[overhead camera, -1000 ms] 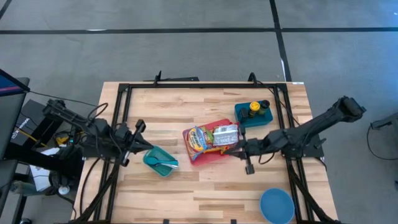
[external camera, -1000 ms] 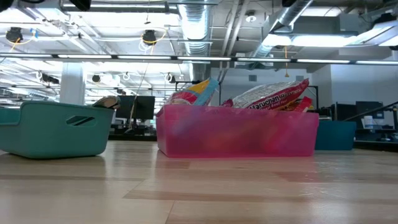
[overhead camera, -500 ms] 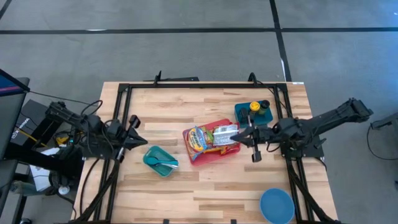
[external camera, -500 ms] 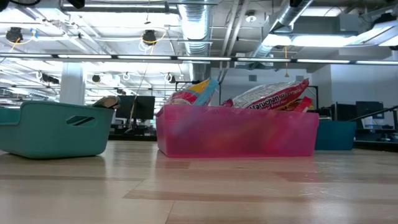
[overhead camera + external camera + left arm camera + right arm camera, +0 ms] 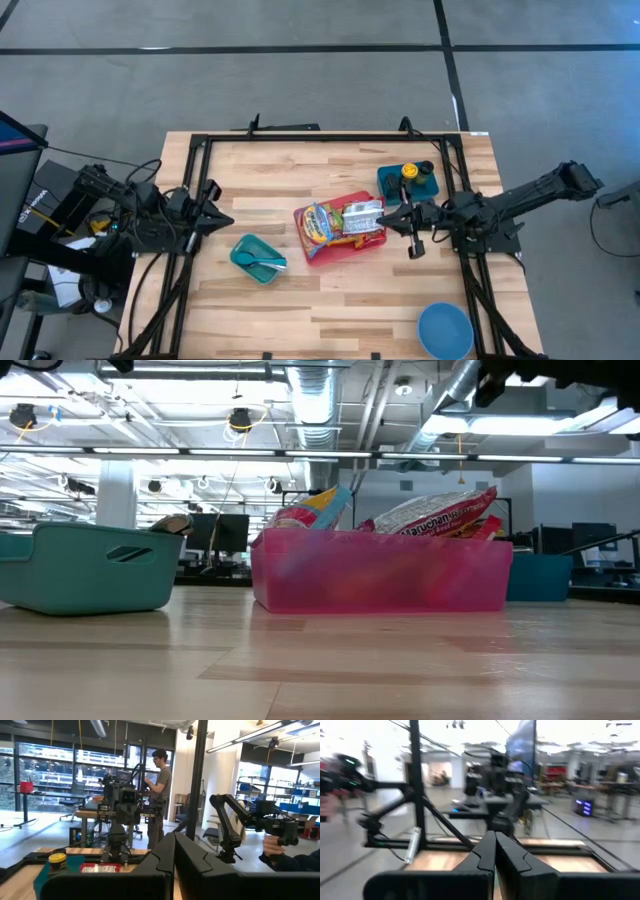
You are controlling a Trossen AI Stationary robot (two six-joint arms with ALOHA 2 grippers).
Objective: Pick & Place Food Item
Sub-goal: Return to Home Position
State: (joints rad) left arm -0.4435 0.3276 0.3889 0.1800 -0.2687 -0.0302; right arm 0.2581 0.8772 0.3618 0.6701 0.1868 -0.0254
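A pink bin [image 5: 322, 252] stands mid-table and holds a colourful snack bag [image 5: 318, 222] and a white ramen packet [image 5: 362, 216]; both stick up over its rim [image 5: 380, 545] in the low view. My right gripper [image 5: 385, 222] hovers shut just off the bin's right end, holding nothing. My left gripper [image 5: 227, 221] hangs shut near the table's left side, on the far-left side of a small teal bin [image 5: 256, 258]. Both wrist views show shut fingers, left [image 5: 174, 851] and right [image 5: 495, 849], with nothing between them.
A dark teal bin [image 5: 408, 182] with a yellow-capped bottle [image 5: 409, 173] stands at the far right. A blue bowl [image 5: 445, 330] sits at the near right. A black frame [image 5: 300, 138] rims the table. A person [image 5: 160, 795] stands in the room beyond.
My right gripper has drawn back from the pink bin's right end toward the table's right edge, still shut. My left gripper has pulled away from the small teal bin toward the table's left and far edges. The bins and food have kept still.
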